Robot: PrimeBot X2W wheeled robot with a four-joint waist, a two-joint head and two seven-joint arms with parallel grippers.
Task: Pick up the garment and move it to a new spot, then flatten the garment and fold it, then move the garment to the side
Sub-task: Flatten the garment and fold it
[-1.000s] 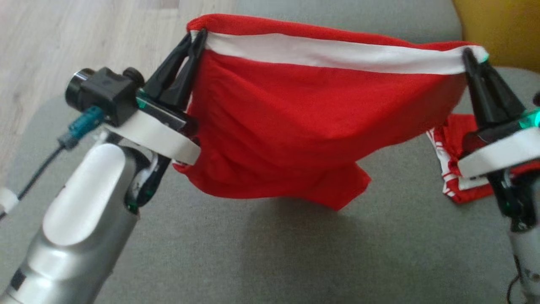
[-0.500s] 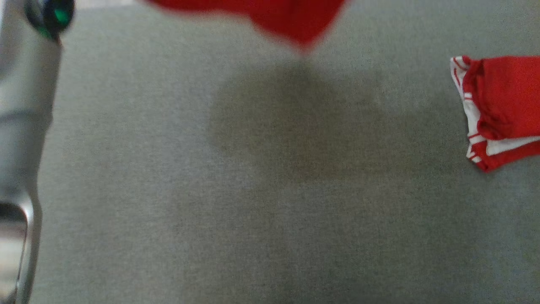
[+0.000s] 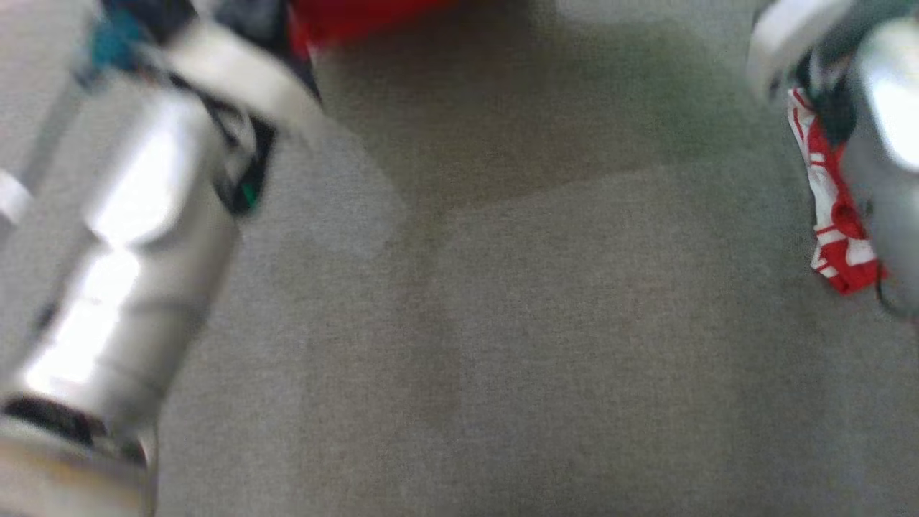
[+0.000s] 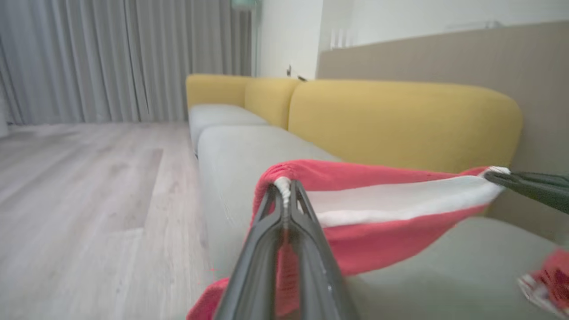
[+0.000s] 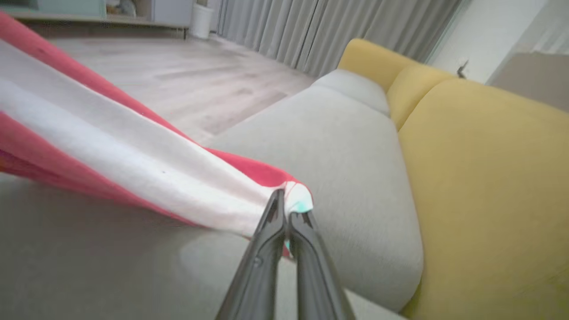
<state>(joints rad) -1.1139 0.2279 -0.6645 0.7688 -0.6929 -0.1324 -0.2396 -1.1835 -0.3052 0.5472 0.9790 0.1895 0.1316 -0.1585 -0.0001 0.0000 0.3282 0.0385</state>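
As it hangs taut, garment (image 4: 378, 240) between left claw (image 4: 285, 186), right claw (image 5: 287, 202).

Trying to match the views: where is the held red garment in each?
Head: garment at the top edge, left of centre, blurred.
Left wrist: garment at centre, stretched rightward from the left pincer.
Right wrist: garment in the left half, ending at the right pincer.
Shared landmark: grey seat.

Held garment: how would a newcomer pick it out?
Above the grey sofa seat with yellow backs, a red garment with a white band hangs stretched between the left tool and right tool. The other red-and-white cloth lies on the seat.
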